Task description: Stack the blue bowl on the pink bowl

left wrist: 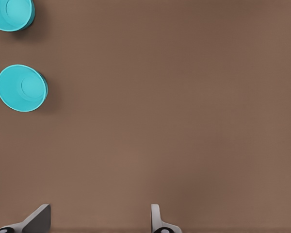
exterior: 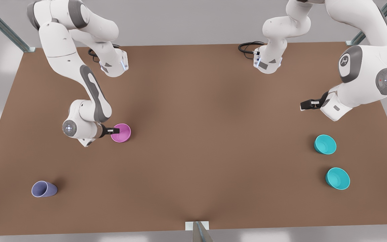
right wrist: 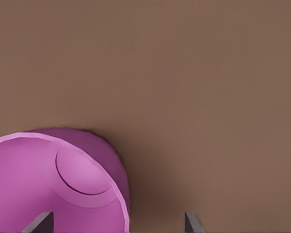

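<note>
The pink bowl (exterior: 122,133) (right wrist: 34,184) stands upright at the front view's left. My right gripper (exterior: 115,129) (right wrist: 116,223) is open at its rim, one finger over the inside and the other outside, with the bowl's wall between them. The blue bowl (exterior: 324,144) (left wrist: 20,88) sits on the table at the front view's right. My left gripper (exterior: 303,106) (left wrist: 99,221) hangs open and empty above bare table, a little behind that bowl and apart from it.
A slightly wider teal bowl (exterior: 338,178) (left wrist: 9,13) stands just in front of the blue bowl. A pale lavender cup (exterior: 43,189) stands upright at the front left. The brown table (exterior: 200,134) is bare between the two arms.
</note>
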You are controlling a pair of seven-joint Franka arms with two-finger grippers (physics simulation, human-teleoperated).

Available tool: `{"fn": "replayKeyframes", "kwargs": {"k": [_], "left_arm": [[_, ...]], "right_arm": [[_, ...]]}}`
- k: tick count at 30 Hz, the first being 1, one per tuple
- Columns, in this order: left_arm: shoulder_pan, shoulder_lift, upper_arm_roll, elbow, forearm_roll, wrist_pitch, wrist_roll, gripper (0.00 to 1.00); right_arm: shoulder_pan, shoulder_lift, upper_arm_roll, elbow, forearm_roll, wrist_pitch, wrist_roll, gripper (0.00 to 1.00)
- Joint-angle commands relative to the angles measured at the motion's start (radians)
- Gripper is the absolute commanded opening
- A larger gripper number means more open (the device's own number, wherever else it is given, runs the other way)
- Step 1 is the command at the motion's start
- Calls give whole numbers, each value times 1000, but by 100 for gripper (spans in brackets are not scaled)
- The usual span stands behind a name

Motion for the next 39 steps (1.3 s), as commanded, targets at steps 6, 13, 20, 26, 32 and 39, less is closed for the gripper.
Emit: {"fn": "replayKeyframes", "kwargs": {"k": [6,13,20,26,32,39], "left_arm": [[0,-2,-1,0,1,-1,-4,100],[0,-1,-1,0,1,-1,-4,100],[0,-2,-1,0,1,-6,-4,100],[-5,2,-2,0,-3,-6,-6,100],[0,1,-1,2,-4,-6,-4,100],[-2,36,-1,2,-4,-6,-12,100]], "right_arm": [[-1,21,11,-3,13,123,-36,86],[0,34,14,17,13,109,-36,21],[129,102,119,464,239,-209,90,21],[458,300,114,704,260,2,734,21],[548,461,109,836,92,-5,984,21],[550,502,109,836,75,-5,986,32]]}}
